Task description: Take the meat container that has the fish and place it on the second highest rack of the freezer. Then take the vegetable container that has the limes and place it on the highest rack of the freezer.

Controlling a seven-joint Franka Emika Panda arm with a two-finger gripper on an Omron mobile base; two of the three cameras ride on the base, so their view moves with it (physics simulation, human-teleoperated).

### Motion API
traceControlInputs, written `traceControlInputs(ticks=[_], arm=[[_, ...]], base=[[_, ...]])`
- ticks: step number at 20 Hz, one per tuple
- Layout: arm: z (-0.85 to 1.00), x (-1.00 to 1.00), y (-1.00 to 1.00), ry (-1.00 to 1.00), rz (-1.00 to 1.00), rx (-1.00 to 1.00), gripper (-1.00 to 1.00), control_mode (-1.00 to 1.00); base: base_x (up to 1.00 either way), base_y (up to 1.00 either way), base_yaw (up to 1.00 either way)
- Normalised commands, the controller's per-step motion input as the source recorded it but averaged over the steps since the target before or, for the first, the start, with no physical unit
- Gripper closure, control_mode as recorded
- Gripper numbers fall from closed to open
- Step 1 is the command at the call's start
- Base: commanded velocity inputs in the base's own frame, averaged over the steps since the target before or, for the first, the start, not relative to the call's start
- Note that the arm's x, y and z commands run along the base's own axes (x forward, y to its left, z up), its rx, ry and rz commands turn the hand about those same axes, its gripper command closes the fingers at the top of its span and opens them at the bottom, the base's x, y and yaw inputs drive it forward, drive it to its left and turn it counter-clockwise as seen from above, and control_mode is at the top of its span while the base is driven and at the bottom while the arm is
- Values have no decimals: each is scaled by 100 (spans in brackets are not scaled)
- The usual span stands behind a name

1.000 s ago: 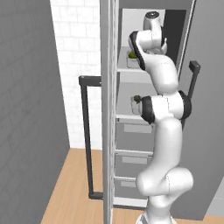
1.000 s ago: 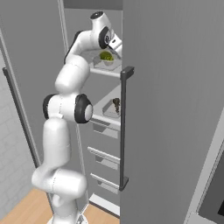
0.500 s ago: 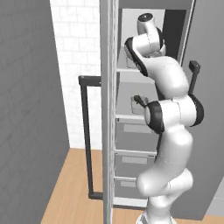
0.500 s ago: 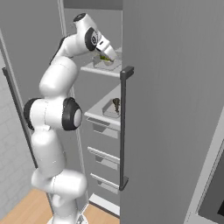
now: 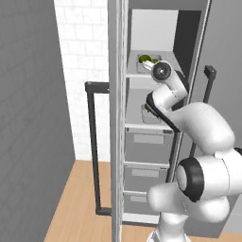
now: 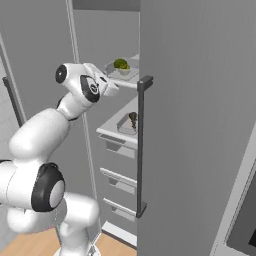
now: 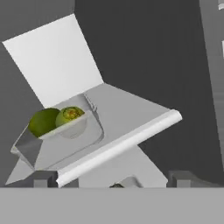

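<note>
My two-finger claw (image 7: 111, 177) stands spread as wide as it goes and holds nothing; its two small dark tips sit far apart with bare air between them.

Just beyond them, the shallow clear tray with the two round yellow-green limes (image 7: 56, 120) rests on the highest pale shelf (image 7: 131, 114) of the tall grey freezer (image 6: 200, 125), near that shelf's front lip. From the left base view I see the same limes (image 5: 147, 60) in their tray at the front of that top shelf. On the second pale shelf (image 6: 116, 124) below sits the other shallow tray carrying the slender dark brown-grey fish (image 6: 132, 119). From how they lie, I judge both containers to be where the task wants them.

I judge the lime tray light and stiff, a thin-walled dish with smooth sides that could slip under a loose pinch. The limes are loose and round, so they would roll if I tipped it. Were I to take it again, I would pinch one raised rim wall near its middle and keep it level. The fish tray looks much the same, though I cannot tell how firmly the fish sits in it.
</note>
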Motion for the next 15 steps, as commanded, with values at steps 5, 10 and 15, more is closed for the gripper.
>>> traceControlInputs(ticks=[5, 10, 15], arm=[[-32, -100, 36, 2, 1, 28, -100, -100], [-65, -100, 52, 7, 0, 27, -100, -100], [1, -40, 19, -8, -7, -2, -100, -100]], base=[[0, 0, 0], [0, 0, 0], [0, 0, 0]])
